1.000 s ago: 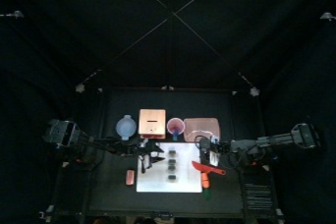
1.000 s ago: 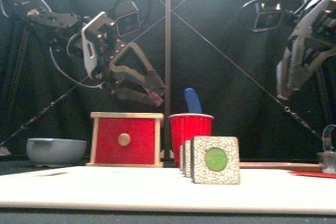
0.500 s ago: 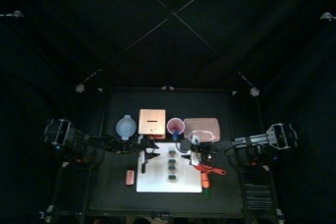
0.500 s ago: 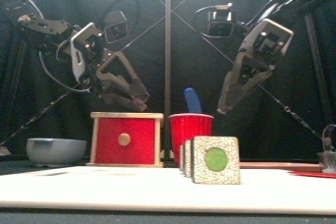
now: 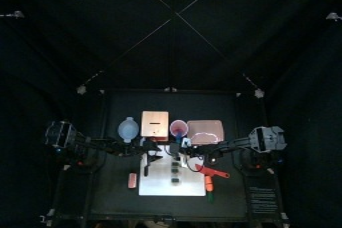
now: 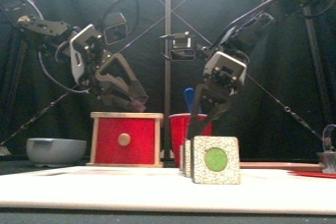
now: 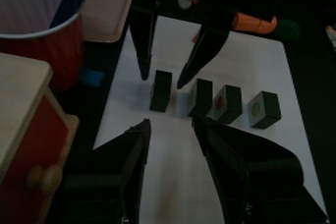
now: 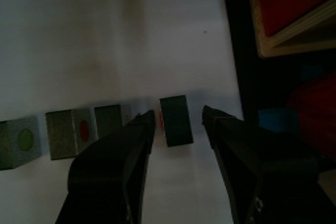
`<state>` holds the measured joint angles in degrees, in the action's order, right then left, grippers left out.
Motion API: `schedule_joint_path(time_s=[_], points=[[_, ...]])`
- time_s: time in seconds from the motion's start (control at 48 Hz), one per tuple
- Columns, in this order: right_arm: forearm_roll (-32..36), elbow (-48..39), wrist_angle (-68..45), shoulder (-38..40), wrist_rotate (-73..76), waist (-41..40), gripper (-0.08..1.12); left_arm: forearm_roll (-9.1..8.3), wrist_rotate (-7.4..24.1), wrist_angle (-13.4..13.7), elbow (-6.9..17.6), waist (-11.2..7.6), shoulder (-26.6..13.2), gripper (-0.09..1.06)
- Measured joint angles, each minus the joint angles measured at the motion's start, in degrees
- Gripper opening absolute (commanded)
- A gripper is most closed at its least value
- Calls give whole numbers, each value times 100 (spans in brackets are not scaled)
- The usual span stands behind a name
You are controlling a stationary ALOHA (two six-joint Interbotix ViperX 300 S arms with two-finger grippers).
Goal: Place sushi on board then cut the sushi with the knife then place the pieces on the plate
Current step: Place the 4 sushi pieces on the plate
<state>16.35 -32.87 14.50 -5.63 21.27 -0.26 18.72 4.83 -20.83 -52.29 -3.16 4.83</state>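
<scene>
**Q:** What has just changed?

**A:** The biggest change is my right arm. A second ago it hung out at the right side of the black surface (image 5: 114,194), well clear of the white board (image 5: 174,190). Now it has swung in and come down over the board's back end. My left arm has barely shifted and hovers over the board's back left corner.

**Q:** And your tools?

**A:** My right tool (image 8: 175,113) has its jaws apart, one on each side of the end piece (image 8: 176,132) of the sushi, the one nearest the red cup (image 5: 178,128). The jaws have not closed, and I cannot tell whether they touch the piece. My left tool (image 7: 176,126) is also spread apart and holds nothing.

**Q:** Where is the sushi?

**A:** It is on the board, standing as four dark green blocks in a row with gaps between them. The other three pieces (image 8: 66,134) stand free. The red knife (image 5: 214,175) lies at the board's right edge.

**Q:** What does that mean for the task?

**A:** I judge the cutting done and the carrying about to begin. Next I would need to close on this piece and lift it to the pink tray (image 5: 205,129) behind the board.
</scene>
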Motion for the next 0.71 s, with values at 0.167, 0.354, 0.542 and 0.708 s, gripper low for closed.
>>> schedule_joint_path(time_s=[0.167, 0.354, 0.542, 0.708], points=[[-9, 167, 220, -290, -9, 0, 79, 9, 0, 9, -9, 0, -9, 79], [-53, 246, 378, -431, 9, 0, 72, 9, 0, 9, -53, -9, 0, 79], [-114, 237, 422, -404, 9, 9, 58, 9, 0, 18, -53, -18, 0, 79], [-220, 211, 686, 18, 9, 18, 58, 9, 0, 18, -53, -18, 0, 79]])
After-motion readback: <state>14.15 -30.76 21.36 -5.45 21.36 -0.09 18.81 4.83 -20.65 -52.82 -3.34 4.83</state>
